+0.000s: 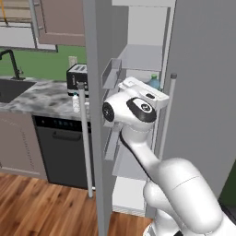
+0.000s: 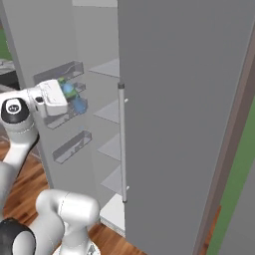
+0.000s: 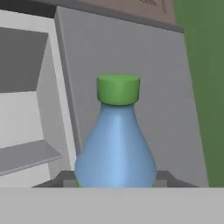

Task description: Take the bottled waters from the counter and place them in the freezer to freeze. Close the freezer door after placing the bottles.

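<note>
Black toaster (image 1: 76,76), black faucet (image 1: 11,62), wall outlet (image 1: 72,61), wood floor (image 1: 41,209)

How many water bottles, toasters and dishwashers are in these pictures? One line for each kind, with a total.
Water bottles: 2 (blue bottle in the gripper, whitish bottle on the counter)
Toaster: 1
Dishwasher: 1
Total: 4

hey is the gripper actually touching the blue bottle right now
Touching. In the hand view the blue bottle sits between the gripper's jaws, their dark tips pressed against both sides of its body, with no gap showing.
</note>
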